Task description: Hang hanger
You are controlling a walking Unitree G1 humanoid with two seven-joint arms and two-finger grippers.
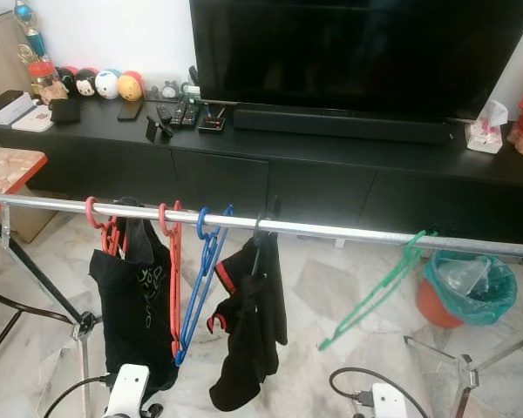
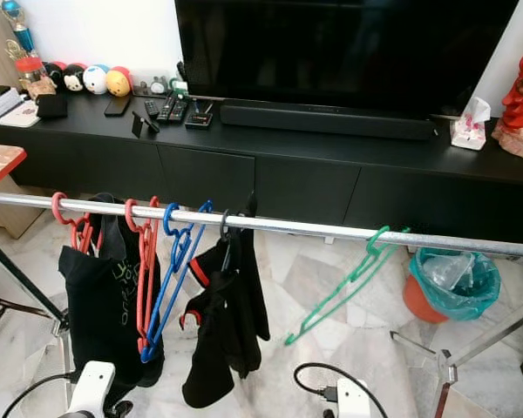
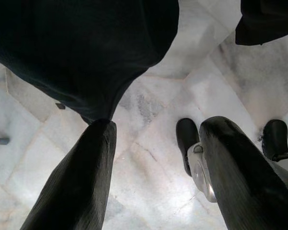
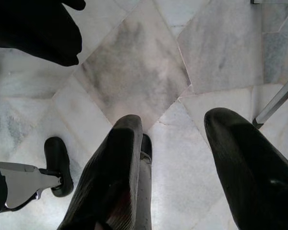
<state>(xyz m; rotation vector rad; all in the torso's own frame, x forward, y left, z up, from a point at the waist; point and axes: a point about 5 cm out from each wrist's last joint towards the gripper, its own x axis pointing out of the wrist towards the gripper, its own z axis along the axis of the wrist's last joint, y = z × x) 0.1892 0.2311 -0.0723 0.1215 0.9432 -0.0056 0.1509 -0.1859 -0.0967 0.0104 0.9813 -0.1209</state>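
Well, both arms hang low: left gripper point(image 3: 156, 158) and right gripper point(image 4: 175, 158) spread wide, empty, above marble floor point(image 4: 134, 67); green hanger point(image 1: 375, 292) sits on the rail point(image 1: 331, 231).

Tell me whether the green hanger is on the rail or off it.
On: the green hanger hooks over the rail and dangles tilted, empty.

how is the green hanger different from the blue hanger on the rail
The green hanger hangs alone toward the robot's right, swung out at a steep slant; the blue hanger hangs nearly straight down among the red hangers and black clothes. Green is pale and thin-looking; blue is deeper in colour. Both are bare and hooked over the metal rail.
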